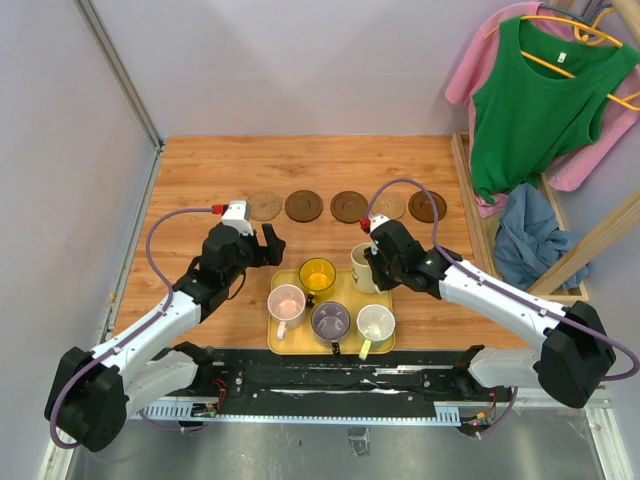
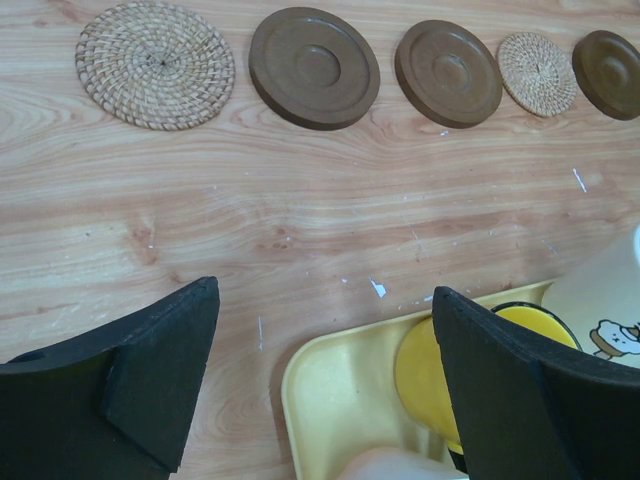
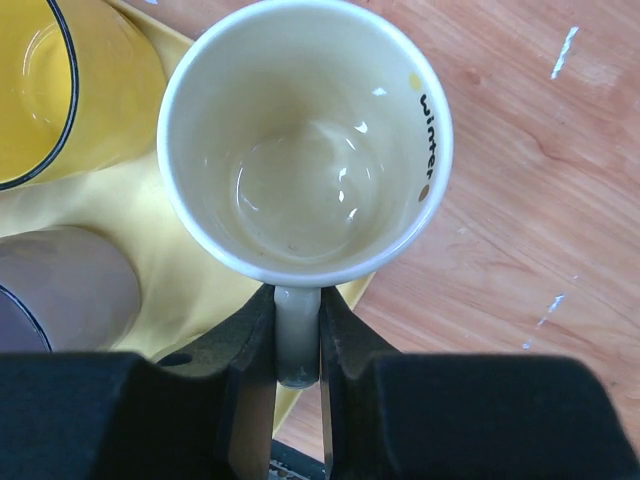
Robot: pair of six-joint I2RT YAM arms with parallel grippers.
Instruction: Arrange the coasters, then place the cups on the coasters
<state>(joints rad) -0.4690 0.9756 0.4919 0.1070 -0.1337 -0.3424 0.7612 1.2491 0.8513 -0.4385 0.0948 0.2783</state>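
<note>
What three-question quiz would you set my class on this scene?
1. True or false: the right tool is shut on the handle of the cream cup.
2. How many coasters lie in the row?
3. The left tool is: A open; B shut on a coaster; C shut on a cup.
Key: 1 true; 2 five; 3 A.
</note>
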